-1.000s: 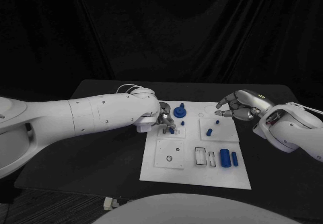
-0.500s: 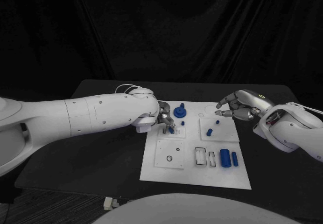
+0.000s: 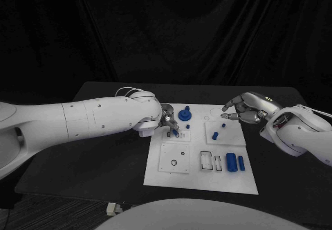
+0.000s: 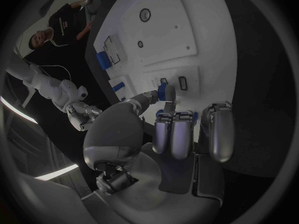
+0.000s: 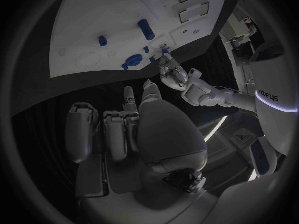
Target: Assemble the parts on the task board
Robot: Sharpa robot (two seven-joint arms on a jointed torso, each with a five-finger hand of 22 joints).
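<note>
left hand [image 3: 168,123] pinches a small blue part [image 4: 163,90] over the task board [image 3: 200,179], by two small slots [image 4: 172,81]; round blue part [image 3: 184,115] just beyond | left wrist view shows the pinch the arm hides from above | right hand [image 3: 243,110] fingers curled, empty, near board's corner | torso reads "sharpa" [image 5: 268,93]

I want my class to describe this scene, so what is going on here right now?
A two-armed robot is assembling small blue parts on a white task board. The left robot hand pinches a small blue piece over the slots at the board's left side. The right robot hand hovers at the board's far right corner, holding nothing. Other blue parts lie on the board.
</note>
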